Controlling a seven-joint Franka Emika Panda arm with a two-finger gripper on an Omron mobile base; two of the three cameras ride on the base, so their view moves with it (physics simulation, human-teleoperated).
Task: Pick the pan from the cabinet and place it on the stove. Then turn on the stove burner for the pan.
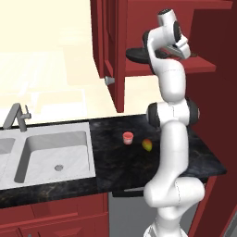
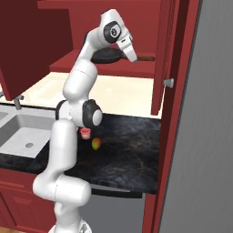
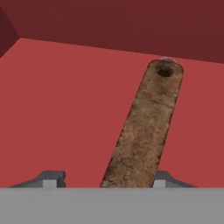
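The pan sits on the shelf of the open cabinet, high above the worktop. Its wooden handle runs lengthwise away from the gripper, passing between the two fingertips, nearer the right one. The jaws stand apart on either side of the handle; whether they already press it cannot be told. The coming move appears to be closing across the handle's width.

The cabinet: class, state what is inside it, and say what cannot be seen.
Inside the cabinet, the pan lies on the shelf, its handle between the gripper fingers. The arm covers part of the pan; all but the edge of the shelf above stays out of view.
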